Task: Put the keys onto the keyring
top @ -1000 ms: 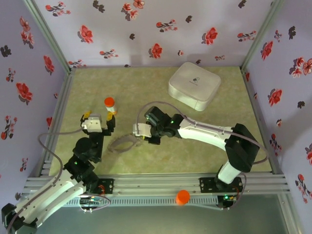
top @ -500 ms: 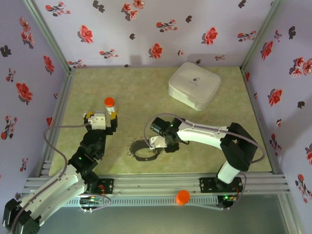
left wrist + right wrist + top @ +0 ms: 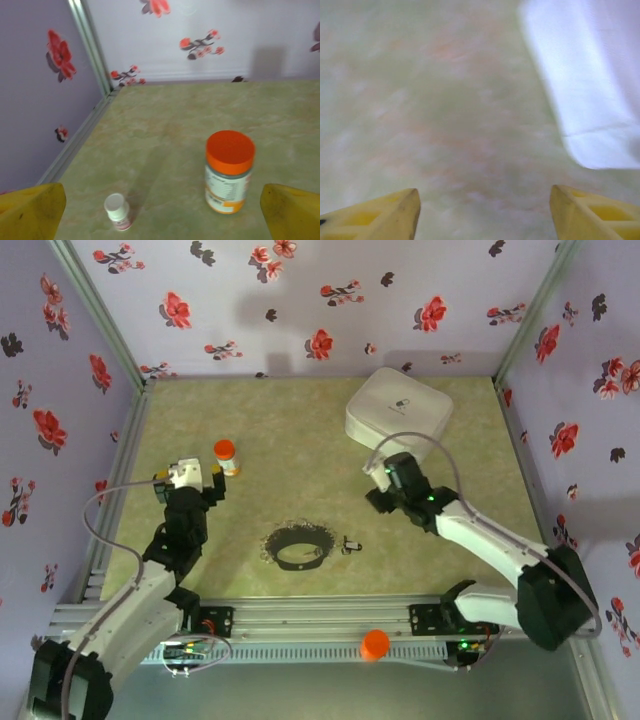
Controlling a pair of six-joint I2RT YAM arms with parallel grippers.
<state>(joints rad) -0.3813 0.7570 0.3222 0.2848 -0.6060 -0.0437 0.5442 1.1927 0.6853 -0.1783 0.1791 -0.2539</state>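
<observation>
Left gripper (image 3: pixel 160 214): jaws spread wide, empty, over the table's (image 3: pixel 300 430) left side, facing the orange-capped vial (image 3: pixel 230 172).
Right gripper (image 3: pixel 482 215): fingers wide apart, nothing held, beside the white box (image 3: pixel 590 75) toward the far right corner.
Keyring (image 3: pixel 297 545): slack loop by the near edge, about midway along.
Keys (image 3: pixel 350 544): just beside it, toward the right edge; whether threaded, too small to tell.
Advice: probably steady the loop with one arm, pinch a key by its head, descend slowly.

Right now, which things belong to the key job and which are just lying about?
Job:
keyring
keys

Lying about:
orange-capped vial
white box
small white vial
orange cap on the front rail
</observation>
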